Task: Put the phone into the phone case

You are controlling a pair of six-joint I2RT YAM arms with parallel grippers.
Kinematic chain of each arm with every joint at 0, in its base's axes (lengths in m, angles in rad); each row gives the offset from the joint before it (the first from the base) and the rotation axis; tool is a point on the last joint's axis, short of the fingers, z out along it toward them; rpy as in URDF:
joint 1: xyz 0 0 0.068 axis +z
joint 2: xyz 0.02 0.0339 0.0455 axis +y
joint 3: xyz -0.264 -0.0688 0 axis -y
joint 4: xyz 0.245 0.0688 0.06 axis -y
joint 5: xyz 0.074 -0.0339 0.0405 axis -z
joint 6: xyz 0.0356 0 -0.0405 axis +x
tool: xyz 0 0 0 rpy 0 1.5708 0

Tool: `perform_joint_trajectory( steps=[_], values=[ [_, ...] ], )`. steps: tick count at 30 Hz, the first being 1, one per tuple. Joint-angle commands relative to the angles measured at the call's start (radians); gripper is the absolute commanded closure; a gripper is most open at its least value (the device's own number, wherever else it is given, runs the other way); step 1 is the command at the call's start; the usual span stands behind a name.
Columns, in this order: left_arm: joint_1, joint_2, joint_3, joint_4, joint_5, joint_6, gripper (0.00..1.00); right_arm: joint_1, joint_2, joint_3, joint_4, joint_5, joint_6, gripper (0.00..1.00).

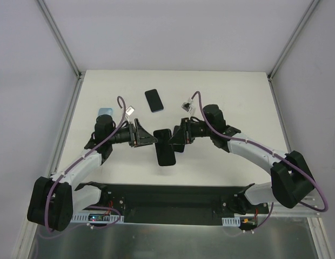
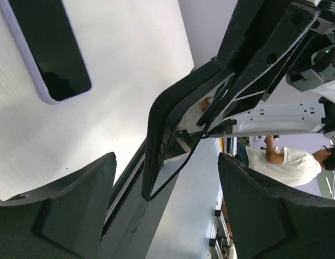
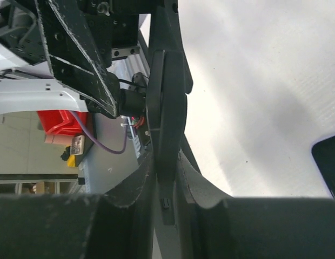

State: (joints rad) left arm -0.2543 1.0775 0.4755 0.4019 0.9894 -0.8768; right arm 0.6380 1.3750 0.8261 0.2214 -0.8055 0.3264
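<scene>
A dark phone (image 1: 154,100) with a pale lavender rim lies flat on the white table behind the grippers; it also shows in the left wrist view (image 2: 48,48). My right gripper (image 1: 178,142) is shut on a black phone case (image 1: 165,148), held roughly flat above the table; in the right wrist view (image 3: 166,178) the fingers (image 3: 129,189) pinch the case (image 3: 166,108) from both sides. My left gripper (image 1: 152,139) is open, its jaws wide apart on either side of the case's (image 2: 167,124) free end without touching it (image 2: 166,162). Whether the case holds anything is hidden.
A small light-blue object (image 1: 105,112) lies on the table by the left arm. A dark corner (image 3: 329,162) shows at the right edge of the right wrist view. White enclosure walls stand at the back and sides. The black base rail (image 1: 167,197) runs along the near edge.
</scene>
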Motion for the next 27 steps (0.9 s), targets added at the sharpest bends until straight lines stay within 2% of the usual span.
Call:
perform_joint_trajectory(
  steps=[1,5,8,11,12,15,18,19,25,27],
  values=[
    [-0.007,0.002,-0.006,0.175,0.069,-0.047,0.27,-0.004,-0.051,0.028,0.183,-0.089,0.095,0.97],
    [-0.029,0.025,-0.017,0.248,0.064,-0.079,0.33,-0.003,-0.050,0.011,0.259,-0.095,0.146,0.96],
    [-0.048,0.055,-0.028,0.302,0.048,-0.106,0.43,0.000,-0.039,0.004,0.312,-0.121,0.187,0.96],
    [-0.060,0.079,-0.047,0.377,0.051,-0.157,0.59,0.002,-0.028,0.007,0.328,-0.127,0.209,0.94],
    [-0.062,0.082,-0.054,0.426,0.054,-0.184,0.68,0.002,-0.027,0.005,0.331,-0.127,0.212,0.94],
    [-0.062,0.094,-0.074,0.524,0.064,-0.237,0.82,0.002,-0.031,0.005,0.334,-0.124,0.224,0.88],
    [-0.062,0.096,-0.071,0.541,0.081,-0.246,0.92,-0.001,-0.033,0.007,0.334,-0.116,0.237,0.78],
    [-0.062,0.094,-0.071,0.548,0.086,-0.249,0.98,-0.007,-0.033,0.008,0.332,-0.118,0.252,0.73],
    [-0.062,0.070,-0.080,0.610,0.107,-0.277,1.00,-0.015,-0.021,0.030,0.345,-0.138,0.273,0.49],
    [-0.062,0.062,-0.081,0.618,0.124,-0.281,1.00,-0.020,-0.016,0.034,0.360,-0.141,0.295,0.46]
  ],
)
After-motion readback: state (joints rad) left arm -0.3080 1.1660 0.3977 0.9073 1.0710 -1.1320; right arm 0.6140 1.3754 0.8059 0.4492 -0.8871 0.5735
